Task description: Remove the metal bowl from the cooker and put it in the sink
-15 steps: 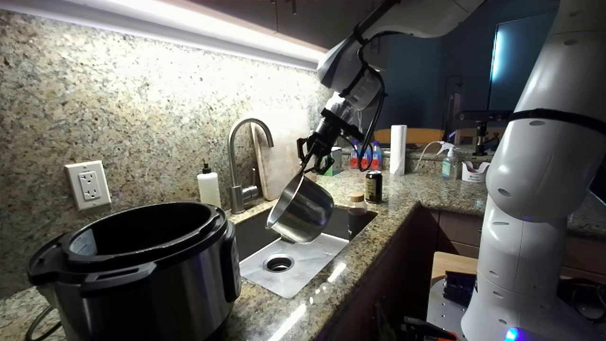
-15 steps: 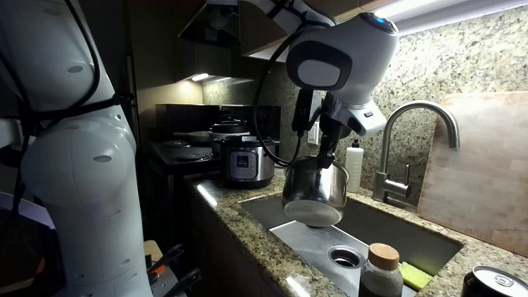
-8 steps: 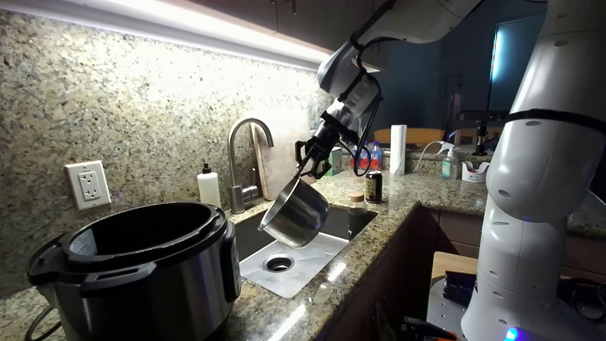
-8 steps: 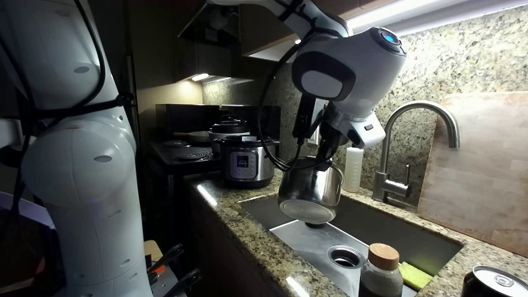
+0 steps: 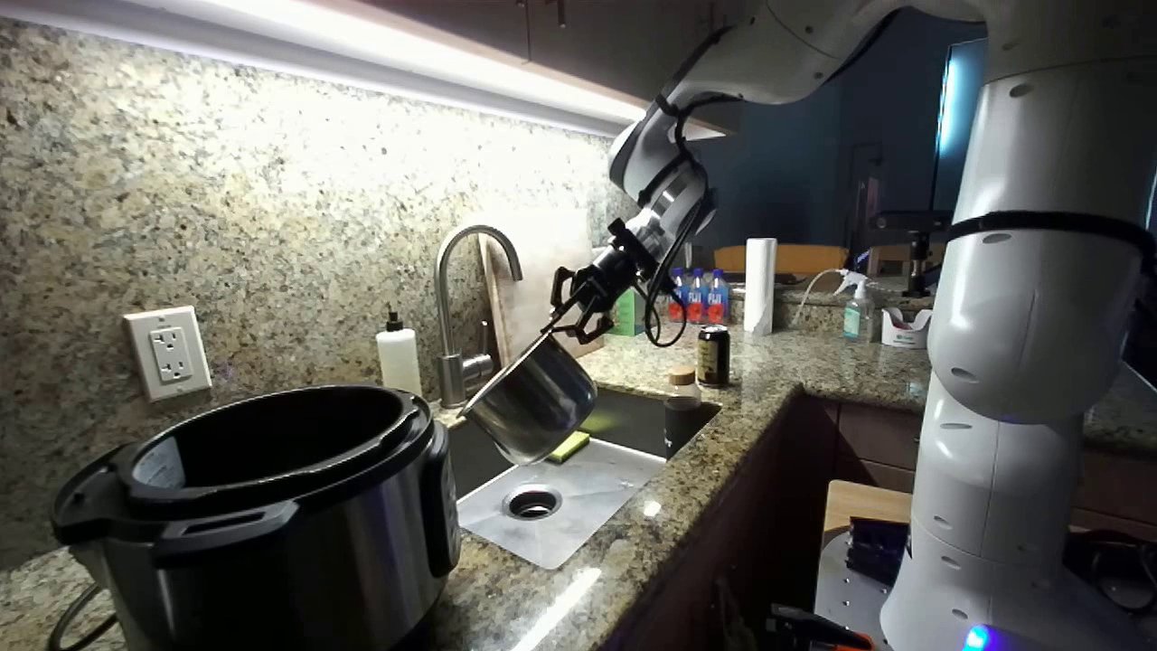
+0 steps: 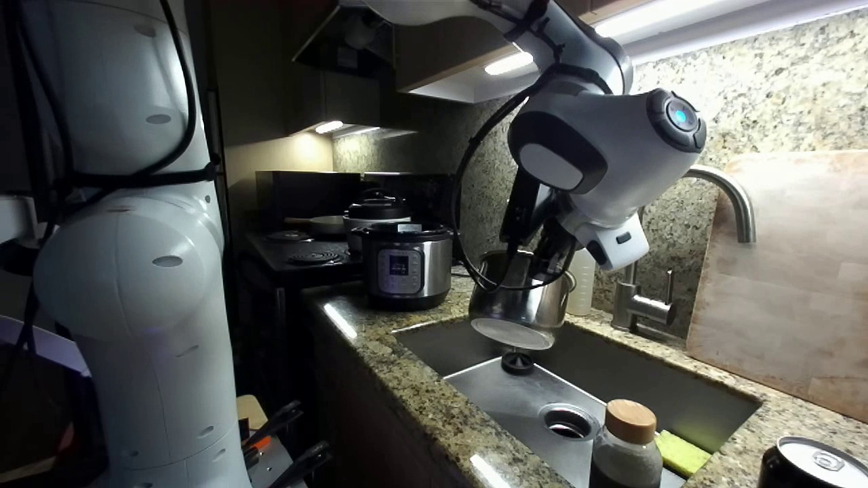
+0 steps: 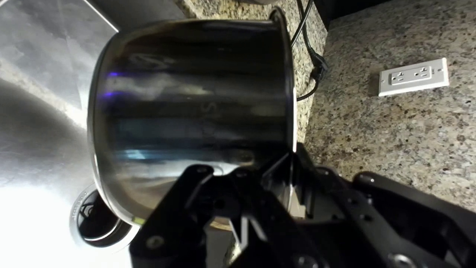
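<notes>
Tilted over the steel sink [image 5: 597,479], the metal bowl [image 5: 535,405] is held by its rim, clamped in the gripper [image 5: 552,326].

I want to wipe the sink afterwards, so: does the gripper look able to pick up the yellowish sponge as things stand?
Probably not: the gripper is shut on the rim of the metal bowl and likely must release it first. Nothing visible lies on the yellowish sponge in the sink.
</notes>
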You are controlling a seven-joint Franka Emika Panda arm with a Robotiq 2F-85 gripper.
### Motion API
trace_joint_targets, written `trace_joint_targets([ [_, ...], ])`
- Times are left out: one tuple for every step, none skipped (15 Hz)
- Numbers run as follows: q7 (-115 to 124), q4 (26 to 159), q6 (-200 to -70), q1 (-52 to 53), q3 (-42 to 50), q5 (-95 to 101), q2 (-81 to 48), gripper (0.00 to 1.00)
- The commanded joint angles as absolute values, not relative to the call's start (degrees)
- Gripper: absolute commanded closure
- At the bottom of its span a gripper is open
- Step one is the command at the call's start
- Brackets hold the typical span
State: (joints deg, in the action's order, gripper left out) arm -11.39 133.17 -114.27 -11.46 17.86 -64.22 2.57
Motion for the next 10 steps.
trace_joint_targets([
  [-14.14,129.22,-110.29,-13.52,17.57,-69.33,-3.40,0.96],
  [-14.35,128.45,-109.82,-13.94,17.57,-70.04,-5.07,0.96],
  [-14.33,127.64,-109.26,-14.34,17.53,-70.58,-6.60,0.96],
  [-14.26,126.89,-108.75,-14.80,17.50,-70.89,-8.01,0.96],
  [-14.05,126.17,-108.42,-15.17,17.43,-71.01,-9.25,0.95],
  [-13.95,125.50,-108.20,-15.57,17.36,-71.23,-10.40,0.95],
  [-13.75,124.91,-107.99,-15.92,17.31,-71.45,-11.35,0.95],
  [-13.61,124.38,-107.83,-16.24,17.24,-71.58,-12.19,0.95],
  [-13.49,123.87,-107.63,-16.51,17.21,-71.49,-12.94,0.96],
  [-13.51,123.40,-107.57,-16.75,17.15,-71.51,-13.61,0.96],
])
